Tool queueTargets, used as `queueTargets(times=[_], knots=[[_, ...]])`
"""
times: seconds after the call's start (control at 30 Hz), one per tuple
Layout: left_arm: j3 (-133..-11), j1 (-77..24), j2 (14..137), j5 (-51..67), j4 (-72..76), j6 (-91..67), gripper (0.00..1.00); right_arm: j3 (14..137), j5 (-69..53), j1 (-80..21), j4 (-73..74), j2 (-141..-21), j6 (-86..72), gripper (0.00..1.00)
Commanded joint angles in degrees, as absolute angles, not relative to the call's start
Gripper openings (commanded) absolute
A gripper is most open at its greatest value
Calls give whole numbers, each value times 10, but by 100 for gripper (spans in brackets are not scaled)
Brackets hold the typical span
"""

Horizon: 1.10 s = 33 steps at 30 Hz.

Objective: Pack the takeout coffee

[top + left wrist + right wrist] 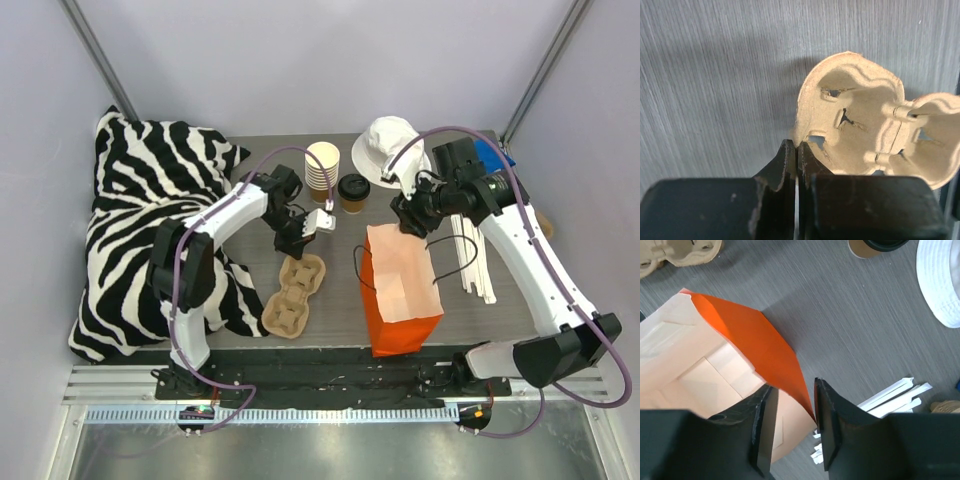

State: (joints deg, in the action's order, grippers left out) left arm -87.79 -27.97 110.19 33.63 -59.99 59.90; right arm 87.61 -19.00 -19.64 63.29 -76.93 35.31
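Grey wood-grain table [505, 310], zebra-print cushion [150, 220] filling its left side.

Orange paper bag [400, 290] stands upright and open at centre front, and nothing shows inside it. Right gripper [792, 425] is at the far rim of the bag. Its fingers are apart, one inside the mouth and one outside, with the orange wall running between them. They are not clamped on it.

White bucket hat [388, 145] is at the back, just right of the cups.

Pulp cup carrier [865, 125] lies flat left of the bag, every slot empty. Left gripper [797, 165] is over its far end with the fingers closed and the pulp wall between them. The tips sit right at the carrier rim, and they pinch it.

Stack of lidless cups [322, 165] is back centre. The takeout coffee [353, 192] is just to its right, upright with its black lid on. It sits behind the bag, well apart from both grippers.

Wrapped straws [470, 255] lie right of the bag.

Step, my read: bag prep. The right arm looks set to hold the mouth open, and the coffee isn't picked yet.

Next move needs:
- right closes on the rim and holds the mouth wide
- left keeps its grip and lifts the cup carrier
- keep it clear of the cup stack
- lower it straight into the bag
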Motion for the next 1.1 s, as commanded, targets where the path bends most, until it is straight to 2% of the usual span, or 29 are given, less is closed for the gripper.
queueTargets(times=[0.0,0.03,0.13,0.27,0.47,0.8,1.0,1.07], knots=[[-885,-271,1047,352,-605,541,0,882,-192,-194,637,-778,369,33],[-889,-270,1040,352,-610,537,0,880,-189,-194,636,-774,369,23],[-911,-263,1007,352,-639,518,0,878,-183,-194,628,-759,361,2],[-974,-237,977,366,-686,476,0,884,-172,-194,609,-739,320,1],[-1110,-213,916,364,-679,355,0,892,-119,-194,588,-709,262,1],[-1291,-217,860,253,-486,151,0,903,-83,-194,593,-684,172,1],[-1288,-307,826,186,-448,151,0,878,-97,-194,597,-666,142,1],[-1288,-376,820,143,-441,168,0,870,-95,-194,597,-662,139,1]])
